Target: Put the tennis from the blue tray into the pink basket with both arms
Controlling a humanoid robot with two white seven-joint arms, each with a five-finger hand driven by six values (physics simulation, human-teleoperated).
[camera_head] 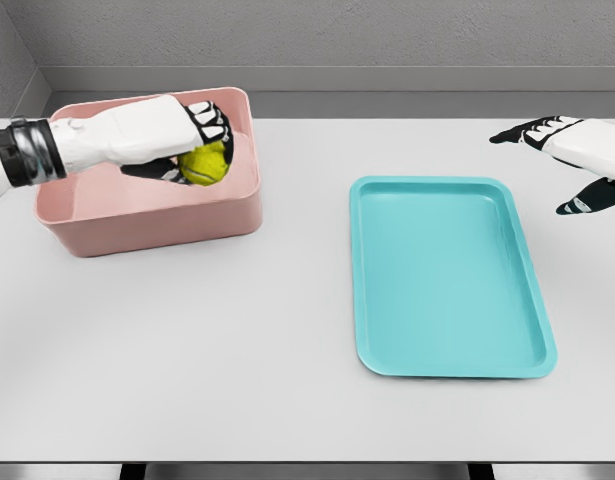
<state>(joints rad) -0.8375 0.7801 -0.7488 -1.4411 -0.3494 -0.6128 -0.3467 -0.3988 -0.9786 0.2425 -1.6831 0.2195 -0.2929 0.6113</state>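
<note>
A single head-mounted view looks steeply down from the near edge across the white table, grey wall along the frame's top.

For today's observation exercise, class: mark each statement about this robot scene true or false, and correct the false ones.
1. The yellow-green tennis ball lies on the flat turquoise-blue plastic tray. False: the tray holds nothing; the ball is over the pink rectangular plastic basket.
2. The left robot hand grips the ball. True.
3. The right robot hand holds a second ball. False: its fingers are spread and hold nothing.
4. The basket stands left of the tray on the white table. True.
5. The basket and the tray touch. False: bare table separates them.
</note>
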